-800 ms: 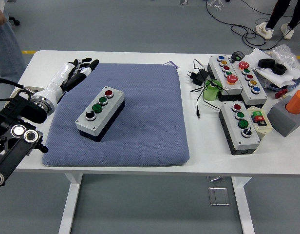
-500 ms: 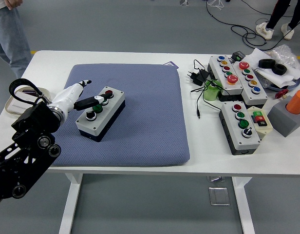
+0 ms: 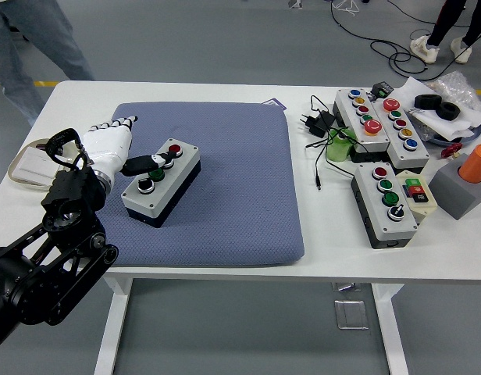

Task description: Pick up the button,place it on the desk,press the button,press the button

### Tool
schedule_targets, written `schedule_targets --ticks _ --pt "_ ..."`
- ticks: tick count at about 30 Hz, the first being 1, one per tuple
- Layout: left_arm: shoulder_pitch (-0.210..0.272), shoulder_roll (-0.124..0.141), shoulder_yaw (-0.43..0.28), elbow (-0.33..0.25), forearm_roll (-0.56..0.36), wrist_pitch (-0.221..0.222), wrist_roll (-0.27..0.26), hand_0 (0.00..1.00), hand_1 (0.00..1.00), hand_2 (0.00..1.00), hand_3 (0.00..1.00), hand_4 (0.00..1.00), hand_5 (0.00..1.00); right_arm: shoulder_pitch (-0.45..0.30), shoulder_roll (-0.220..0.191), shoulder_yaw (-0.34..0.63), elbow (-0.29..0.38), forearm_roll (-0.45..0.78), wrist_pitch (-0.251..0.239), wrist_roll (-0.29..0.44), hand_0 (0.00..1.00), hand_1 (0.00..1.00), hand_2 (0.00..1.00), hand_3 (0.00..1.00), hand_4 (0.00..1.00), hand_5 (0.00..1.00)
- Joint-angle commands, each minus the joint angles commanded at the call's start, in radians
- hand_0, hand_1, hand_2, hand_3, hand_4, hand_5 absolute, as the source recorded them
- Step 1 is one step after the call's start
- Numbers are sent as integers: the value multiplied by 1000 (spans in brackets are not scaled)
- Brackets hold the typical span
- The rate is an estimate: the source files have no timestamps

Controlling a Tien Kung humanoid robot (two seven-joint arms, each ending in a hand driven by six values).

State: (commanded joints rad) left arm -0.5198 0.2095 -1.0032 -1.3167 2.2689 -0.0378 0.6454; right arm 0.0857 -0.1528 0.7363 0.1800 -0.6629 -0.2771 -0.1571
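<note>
Grey floor beyond a white desk (image 3: 61, 101), with cables trailing at the far right and a person's legs (image 3: 37, 39) passing the far left corner. Blue-grey mat (image 3: 240, 195) covering the left and middle of the desk.

Change noted: left hand (image 3: 115, 148), seen at the mat's far left corner 0.8 s ago with fingers extended, since brought in over the button box (image 3: 160, 181) and now turned back-upward at the box's left end. Thumb (image 3: 139, 163) laid out across the green buttons (image 3: 156, 169) mid-row; other fingers loosely extended toward the far edge, holding nothing. Contact with the button face probable, depth of press not readable. Box itself unmoved on the mat's left half, lying diagonally, red button toward the far edge, black selector toward the near edge.

Judged meaning: pick and place steps apparently done, a press step now in hand.

Right hand absent from view.

Containers: shallow tray (image 3: 22, 164) at the desk's left edge, partly hidden by the arm, contents not discernible. Grey block (image 3: 459, 191) at the right edge holding an upright orange cylinder (image 3: 478, 162) in its top. Spare button boxes (image 3: 385, 203) grouped right of the mat, untouched.
</note>
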Motion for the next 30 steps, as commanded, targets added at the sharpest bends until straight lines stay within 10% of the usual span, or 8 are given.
schedule_targets --ticks 30 --pt "-17 -41 69 101 0 -50 0 829 932 998 998 998 919 5 -3 17 0 -22 -3 -3 628 485 542 581 271 28"
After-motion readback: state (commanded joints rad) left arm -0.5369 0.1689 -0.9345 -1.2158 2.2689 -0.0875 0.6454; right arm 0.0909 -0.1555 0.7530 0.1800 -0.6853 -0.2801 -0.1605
